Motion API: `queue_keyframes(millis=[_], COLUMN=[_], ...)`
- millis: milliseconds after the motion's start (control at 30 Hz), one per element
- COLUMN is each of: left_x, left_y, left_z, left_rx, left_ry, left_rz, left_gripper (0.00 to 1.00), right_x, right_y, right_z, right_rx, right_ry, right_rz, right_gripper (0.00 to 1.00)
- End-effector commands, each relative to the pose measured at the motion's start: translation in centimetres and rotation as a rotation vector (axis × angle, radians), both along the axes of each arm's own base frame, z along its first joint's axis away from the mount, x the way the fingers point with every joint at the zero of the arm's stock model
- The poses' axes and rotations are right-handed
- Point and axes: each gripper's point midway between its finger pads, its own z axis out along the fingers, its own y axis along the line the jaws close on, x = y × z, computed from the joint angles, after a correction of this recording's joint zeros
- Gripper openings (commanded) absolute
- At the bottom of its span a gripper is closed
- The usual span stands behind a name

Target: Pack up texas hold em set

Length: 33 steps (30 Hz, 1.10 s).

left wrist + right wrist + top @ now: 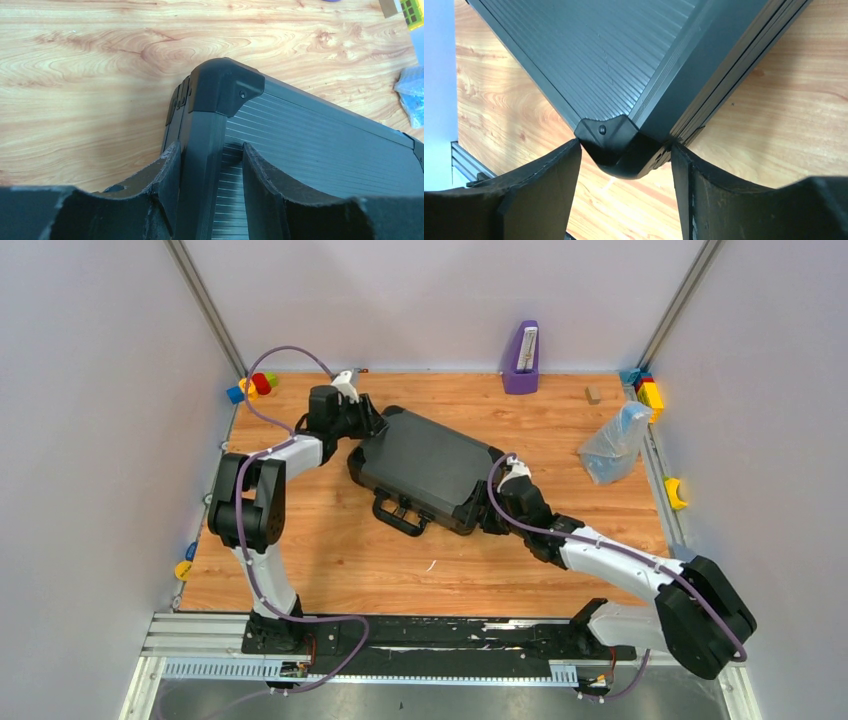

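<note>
The black case (425, 465) lies shut and flat on the wooden table, turned at an angle, with its handle (400, 515) facing the near side. My left gripper (368, 425) is at the case's far left corner. In the left wrist view the left gripper (207, 165) straddles the rim of the case (320, 150), one finger along the side wall and one over the ribbed lid, with a narrow gap. My right gripper (503, 498) is open at the near right corner. In the right wrist view the right gripper (625, 160) has that corner of the case (614, 60) between its fingers, untouched. Chips, decks, button and die are hidden.
A purple upright holder (521, 358) stands at the back wall. A clear plastic bag (615, 443) lies right of the case, with a small wooden block (593, 394) and colourful toy blocks (648, 390) behind it. More toys (255, 385) sit at the back left corner.
</note>
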Motion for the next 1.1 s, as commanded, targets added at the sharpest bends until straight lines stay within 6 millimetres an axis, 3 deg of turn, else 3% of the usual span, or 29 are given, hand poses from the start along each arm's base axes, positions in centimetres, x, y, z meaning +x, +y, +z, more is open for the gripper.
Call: queue_keyframes(millis=[0,167,300,333,467,600,633,667,700,733,767,800,833,867,933,1067], left_x=[-9.5,-9.9,-9.5,-9.2,-9.7,-11.1,-11.7,-12.4,-13.1,-13.9,-14.8,-15.5,-16.4,-17.1,-18.9,-21.5], left_y=[-6.5,-3.9,-0.8,0.2,2.8,4.3,4.6,4.7,4.7,4.6,4.3,4.2,3.9,3.7,3.3,2.5], left_z=[-3.1,-0.2,3.2,4.7,8.3,11.0,10.7,11.8,11.3,12.1,11.3,11.9,10.9,11.6,9.7,8.3], left_rx=[-0.016,0.068,0.144,0.164,0.214,0.223,0.227,0.209,0.201,0.172,0.157,0.13,0.116,0.081,0.049,-0.021], left_ry=[0.245,0.192,0.109,0.066,-0.015,-0.064,-0.055,-0.077,-0.069,-0.087,-0.071,-0.087,-0.068,-0.084,-0.047,-0.008], left_rz=[-0.271,-0.156,0.002,0.052,0.161,0.216,0.218,0.223,0.212,0.206,0.178,0.172,0.147,0.14,0.105,0.053], left_gripper=[0.49,0.52,0.78,0.84,0.89,0.9,0.9,0.9,0.9,0.9,0.9,0.9,0.89,0.89,0.89,0.89], right_x=[-1.4,0.5,1.4,1.7,3.1,3.8,3.9,3.9,4.0,3.9,3.8,3.8,3.9,3.5,3.3,2.7], right_y=[-0.8,-5.0,-6.0,-6.0,-5.5,-3.2,-2.3,-1.4,-0.4,0.5,1.2,1.8,2.0,2.5,2.8,2.8], right_z=[0.4,3.9,8.0,8.8,12.5,14.9,15.2,15.1,14.7,14.2,13.5,12.8,12.0,11.2,9.6,6.1], right_rx=[-0.045,-0.134,-0.127,-0.131,-0.174,-0.155,-0.147,-0.143,-0.142,-0.143,-0.143,-0.142,-0.145,-0.139,-0.143,-0.17], right_ry=[-0.001,-0.091,-0.21,-0.235,-0.329,-0.372,-0.373,-0.367,-0.355,-0.339,-0.319,-0.296,-0.275,-0.248,-0.208,-0.145], right_rz=[0.0,-0.19,-0.227,-0.221,-0.189,-0.084,-0.042,0.001,0.044,0.092,0.127,0.151,0.16,0.186,0.203,0.227], right_gripper=[0.57,0.78,0.89,0.9,0.91,0.86,0.84,0.83,0.81,0.79,0.76,0.75,0.73,0.72,0.71,0.66])
